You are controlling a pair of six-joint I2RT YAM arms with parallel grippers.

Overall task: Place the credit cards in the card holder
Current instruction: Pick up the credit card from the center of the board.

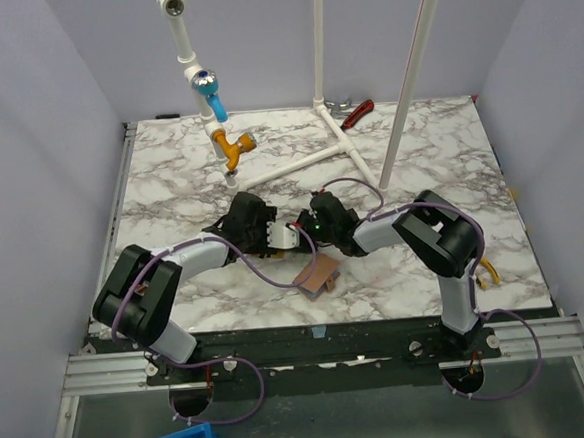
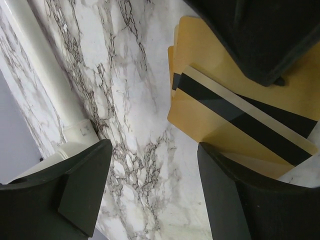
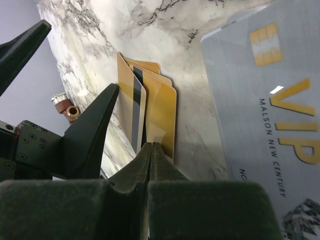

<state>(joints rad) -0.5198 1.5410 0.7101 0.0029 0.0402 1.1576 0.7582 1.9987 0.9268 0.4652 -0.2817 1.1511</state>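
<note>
**Left gripper** [image 2: 154, 150]: your jaws stand spread wide, with only bare marble tabletop [image 2: 130, 100] between them. The finger [image 2: 240, 200] on the wrist view's right overlaps the near edge of the gold cards [image 2: 220, 130], but nothing is gripped.

**Right gripper** [image 3: 151, 152]: clenched, pads flush together, tips at the edge of the same gold fan. You cannot tell from either wrist view whether a card edge is nipped between the pads. Seen from the left wrist, its dark finger lies over the far part of the fan. My reading is that it pins the stack so the cards do not skate on the slick stone (a judgement only).

**Materials**
- The gold cards are thin, stiff, glossy plastic with rounded corners, fanned in at least three layers. The top one carries a black stripe beside a pale band.
- Just to the right of the right gripper's tips is the silvery-grey card [image 3: 260, 125], with a brushed finish, a gold chip and "VIP" lettering, its printed face towards the wrist camera.
- A round white pipe [image 2: 45, 75] runs along the left of the left gripper.

**Card holder** [image 1: 317, 274]: tan and leather-like. It sits on the table behind both grippers, towards the arm bases and apart from the gold cards. Only the silvery-grey card is in it so far.
</note>
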